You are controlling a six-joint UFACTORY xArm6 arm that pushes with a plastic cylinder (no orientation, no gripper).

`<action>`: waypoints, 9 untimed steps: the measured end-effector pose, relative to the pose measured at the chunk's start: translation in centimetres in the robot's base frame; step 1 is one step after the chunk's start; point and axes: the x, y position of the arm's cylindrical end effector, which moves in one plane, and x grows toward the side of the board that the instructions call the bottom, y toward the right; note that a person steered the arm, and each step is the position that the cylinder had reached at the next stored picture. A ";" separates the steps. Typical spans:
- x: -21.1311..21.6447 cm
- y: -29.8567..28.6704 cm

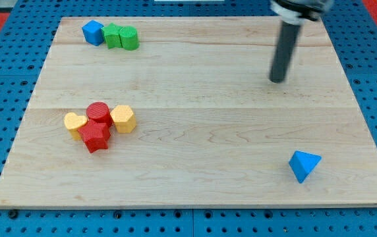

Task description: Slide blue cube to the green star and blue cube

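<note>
A blue cube [93, 31] sits near the board's top left, touching a green star-like block [113, 35], with a second green block [129, 38] touching that one on its right. A blue triangular block [304, 164] lies alone near the board's bottom right. My tip [278, 79] is in the upper right of the board, well above the blue triangular block and far to the right of the blue cube and green blocks. It touches no block.
A cluster sits at the board's left middle: a yellow heart-like block [75, 122], a red cylinder [99, 112], a red star-like block [95, 137] and a yellow hexagonal block [122, 118]. The wooden board [195, 131] lies on a blue pegboard surface.
</note>
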 end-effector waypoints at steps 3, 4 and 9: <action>17.5 3.2; 16.6 -5.4; 4.2 -13.5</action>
